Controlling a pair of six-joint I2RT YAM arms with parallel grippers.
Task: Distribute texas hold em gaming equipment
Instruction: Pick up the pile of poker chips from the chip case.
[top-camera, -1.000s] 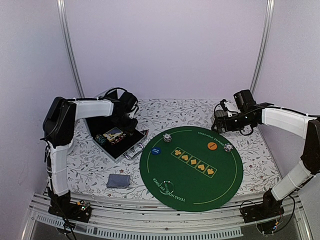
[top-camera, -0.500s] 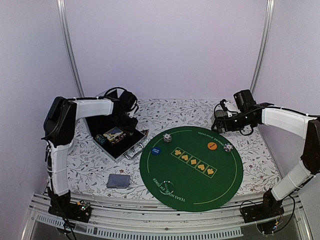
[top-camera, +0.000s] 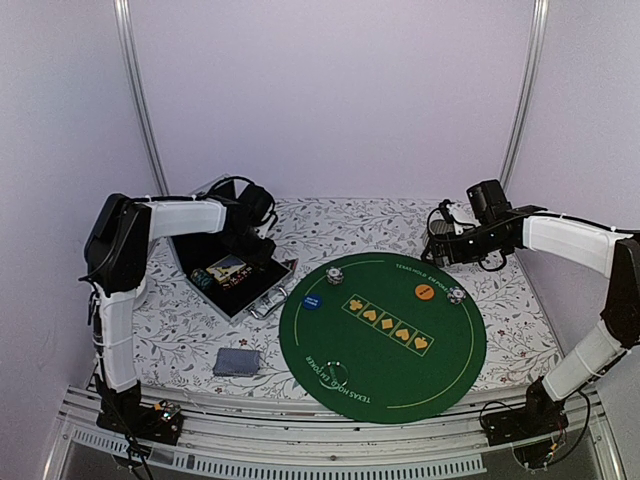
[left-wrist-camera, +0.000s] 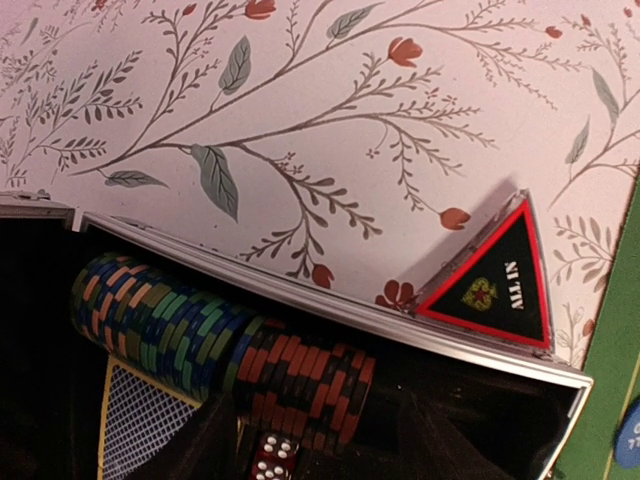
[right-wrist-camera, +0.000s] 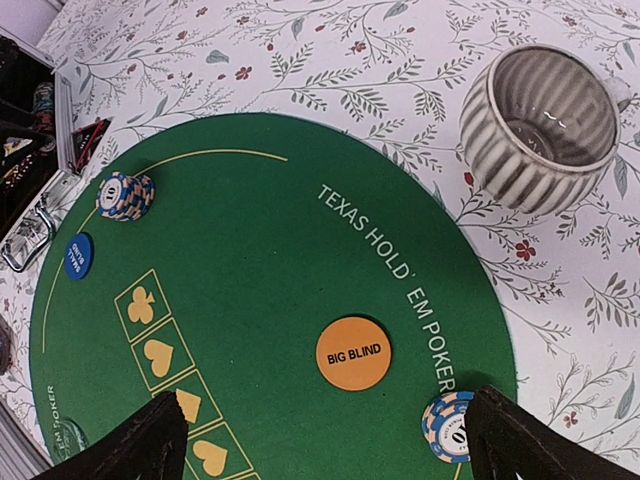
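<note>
Chip stacks (top-camera: 334, 274) sit on the mat (top-camera: 400, 375); the case (top-camera: 192, 252) lies left.

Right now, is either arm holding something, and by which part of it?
The right gripper holds nothing: its jaws stand wide open above the green mat. The left gripper hangs over the open case; whether it grips anything cannot be told.

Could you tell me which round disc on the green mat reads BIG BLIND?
The flat round orange disc, beside the green mat's lettering; the flat round blue disc sits at its left edge.
</note>
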